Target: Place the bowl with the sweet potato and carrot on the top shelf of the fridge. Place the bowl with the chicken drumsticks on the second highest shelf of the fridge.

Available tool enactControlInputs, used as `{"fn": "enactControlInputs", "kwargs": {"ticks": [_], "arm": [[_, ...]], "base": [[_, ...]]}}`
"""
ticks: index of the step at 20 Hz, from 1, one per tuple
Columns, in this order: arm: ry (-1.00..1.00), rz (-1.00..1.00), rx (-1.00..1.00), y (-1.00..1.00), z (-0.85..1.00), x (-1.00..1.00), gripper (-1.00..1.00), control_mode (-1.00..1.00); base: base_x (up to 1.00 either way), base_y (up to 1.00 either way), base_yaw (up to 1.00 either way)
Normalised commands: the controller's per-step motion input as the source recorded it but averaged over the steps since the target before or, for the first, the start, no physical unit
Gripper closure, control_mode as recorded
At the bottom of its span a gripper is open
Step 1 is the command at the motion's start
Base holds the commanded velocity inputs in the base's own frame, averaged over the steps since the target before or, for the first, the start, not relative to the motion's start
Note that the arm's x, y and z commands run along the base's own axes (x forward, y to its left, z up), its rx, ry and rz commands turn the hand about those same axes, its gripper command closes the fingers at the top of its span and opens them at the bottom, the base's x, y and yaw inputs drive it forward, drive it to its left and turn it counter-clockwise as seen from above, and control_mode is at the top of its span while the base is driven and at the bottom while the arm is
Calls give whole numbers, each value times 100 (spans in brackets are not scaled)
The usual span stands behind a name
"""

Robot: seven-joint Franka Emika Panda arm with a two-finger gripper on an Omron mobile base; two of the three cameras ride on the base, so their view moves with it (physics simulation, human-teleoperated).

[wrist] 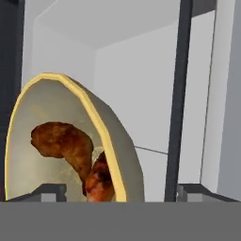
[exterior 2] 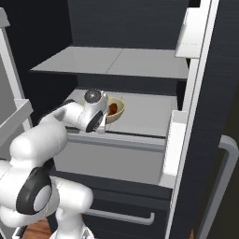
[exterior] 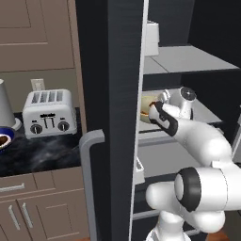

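Two drumsticks (wrist: 70, 150) lie in the yellow-rimmed bowl (wrist: 28, 141), which fills the hand view from nine o'clock down to six; the view is rolled, so the bowl appears stood on edge. The gripper (wrist: 120, 190) has its two dark fingertips (wrist: 52, 192) spread wide at the bottom of that view, one at seven o'clock under the bowl, the other at five o'clock, and they clamp nothing. In the left base view a toaster (exterior: 49, 112) stands on the dark counter (exterior: 42, 155) at nine o'clock, left of the open fridge door (exterior: 120, 117). In the right base view the bowl (exterior 2: 115, 109) rests on the fridge's second shelf (exterior 2: 144, 114) just above the centre of the view, just beside the robot's wrist, with the top shelf (exterior 2: 116, 63) above it.
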Motion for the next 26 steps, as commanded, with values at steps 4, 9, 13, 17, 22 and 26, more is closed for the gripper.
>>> {"fn": "enactControlInputs", "kwargs": {"ticks": [4,9,13,17,22,26], "arm": [[0,-5,1,0,100,-87,-100,-100],[0,0,1,0,100,-100,-100,-100],[0,0,0,0,89,-100,-100,-100],[-1,0,0,0,21,-100,-100,-100],[-6,0,-3,7,0,-100,-100,-100],[-1,0,-2,4,0,-25,-100,100]], "base": [[0,0,0],[0,0,0],[0,0,0],[0,0,0],[0,0,0],[-75,8,0]]}}
